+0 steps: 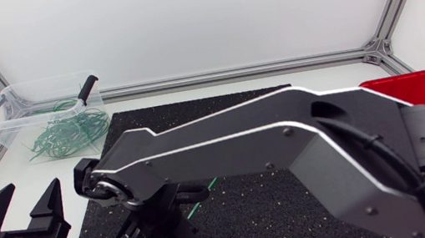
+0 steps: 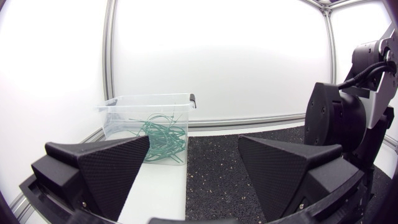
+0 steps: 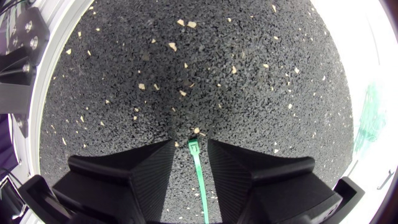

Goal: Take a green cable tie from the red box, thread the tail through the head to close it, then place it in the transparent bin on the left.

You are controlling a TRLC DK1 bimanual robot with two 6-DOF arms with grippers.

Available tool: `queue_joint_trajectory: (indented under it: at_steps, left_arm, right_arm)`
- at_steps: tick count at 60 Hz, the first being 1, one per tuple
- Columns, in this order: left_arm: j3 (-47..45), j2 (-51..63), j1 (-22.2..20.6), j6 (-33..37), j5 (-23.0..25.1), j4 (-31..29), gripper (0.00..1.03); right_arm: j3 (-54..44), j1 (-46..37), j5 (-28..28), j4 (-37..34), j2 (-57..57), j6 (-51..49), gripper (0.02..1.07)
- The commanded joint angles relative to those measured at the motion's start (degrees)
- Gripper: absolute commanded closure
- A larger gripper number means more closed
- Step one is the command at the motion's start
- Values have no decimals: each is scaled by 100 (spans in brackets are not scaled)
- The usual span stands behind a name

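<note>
Cable tie [image 3: 199, 174] lies lengthwise within right end effector [image 3: 191, 145], head pointing ahead.

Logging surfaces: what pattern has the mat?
The mat is black with pale flecks; clearest in the right wrist view.

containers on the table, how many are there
2. The transparent bin sits at the rear left, holding green cable ties; the red box is at the right, partly hidden behind my right arm, which could hide more.

White table [image 1: 39, 172] carries black speckled mat [image 1: 278, 219]; transparent bin [image 1: 31, 91] beyond mat's far-left corner, red box [image 1: 415, 89] off its right side.
</note>
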Motion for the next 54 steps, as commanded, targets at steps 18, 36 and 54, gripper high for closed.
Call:
queue_joint_trajectory:
  at_steps: [18,36,54]
  left_arm:
    - [-224,-47,29,-146,29,-91,4]
    - [-224,-47,20,-146,29,-91,4]
    - [-233,-47,20,-146,38,-82,4]
  right_arm:
    - [267,33,-25,-126,343,-235,80]
    - [398,-20,1,-328,396,-270,80]
    - [390,-72,10,-346,387,-279,80]
